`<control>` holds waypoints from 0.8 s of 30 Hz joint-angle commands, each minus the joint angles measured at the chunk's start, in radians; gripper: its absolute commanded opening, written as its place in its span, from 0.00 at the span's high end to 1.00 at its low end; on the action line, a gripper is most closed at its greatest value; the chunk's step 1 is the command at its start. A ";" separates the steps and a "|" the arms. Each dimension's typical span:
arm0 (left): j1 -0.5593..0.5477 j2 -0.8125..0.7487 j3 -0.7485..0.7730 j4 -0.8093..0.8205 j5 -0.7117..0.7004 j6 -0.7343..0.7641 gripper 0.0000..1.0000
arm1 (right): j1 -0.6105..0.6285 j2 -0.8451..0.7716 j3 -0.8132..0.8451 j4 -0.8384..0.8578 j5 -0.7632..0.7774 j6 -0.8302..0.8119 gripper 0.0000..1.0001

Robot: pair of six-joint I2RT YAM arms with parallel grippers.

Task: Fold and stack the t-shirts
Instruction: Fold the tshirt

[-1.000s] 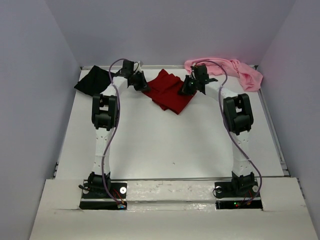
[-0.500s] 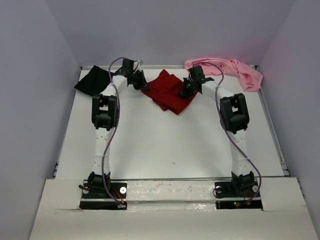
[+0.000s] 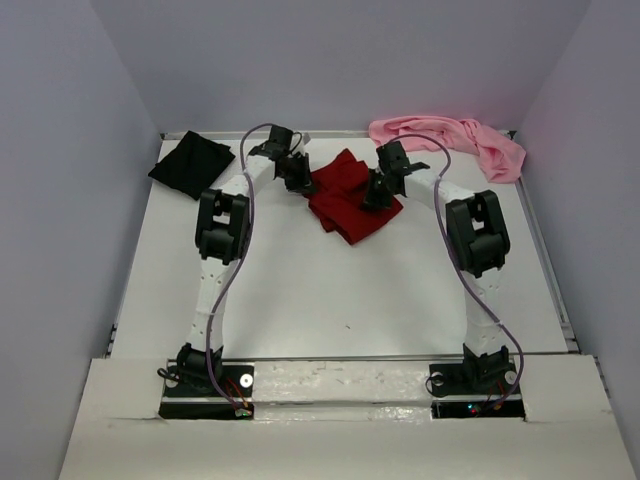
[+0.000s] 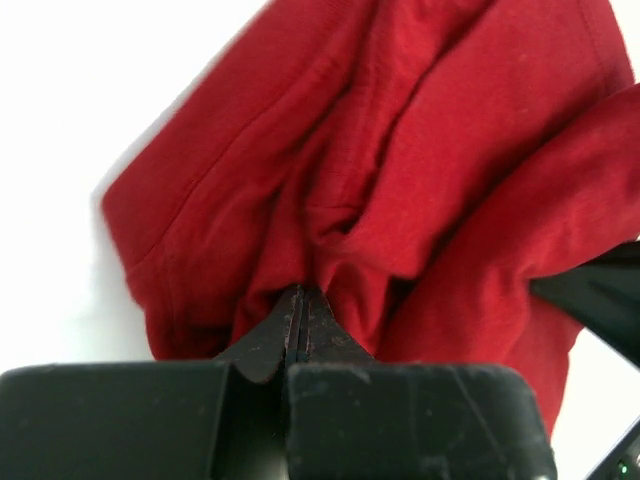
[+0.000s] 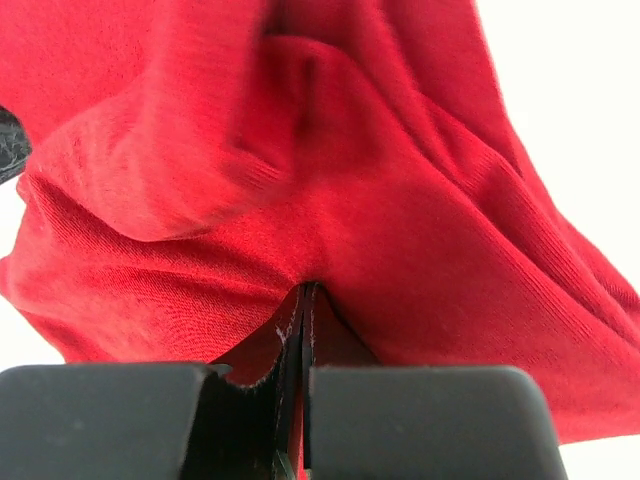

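The dark red t-shirt (image 3: 347, 194) lies bunched at the far middle of the table. My left gripper (image 3: 298, 180) is shut on its left edge, with red cloth (image 4: 400, 170) pinched at the fingertips (image 4: 298, 300). My right gripper (image 3: 374, 196) is shut on its right part, with red cloth (image 5: 330, 180) bunched around the fingertips (image 5: 305, 295). The black t-shirt (image 3: 191, 162) lies folded at the far left. The light pink t-shirt (image 3: 455, 138) lies crumpled at the far right.
The white table (image 3: 330, 290) has walls on three sides. Both arms (image 3: 220, 225) (image 3: 478, 232) reach far out from their bases at the near edge.
Both grippers moved slightly nearer, the left one also right, with the dark red shirt, which has shifted right and bunched up more. The black and pink shirts have not moved.
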 commanded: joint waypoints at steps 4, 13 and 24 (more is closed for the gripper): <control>-0.098 -0.122 -0.079 -0.060 0.011 0.030 1.00 | 0.122 -0.078 -0.082 -0.245 0.029 0.036 1.00; -0.118 -0.261 -0.180 -0.143 -0.099 0.090 1.00 | 0.145 -0.221 -0.172 -0.431 0.023 0.010 1.00; -0.123 -0.472 -0.395 -0.160 -0.099 0.106 1.00 | 0.154 -0.416 -0.332 -0.577 -0.089 -0.078 1.00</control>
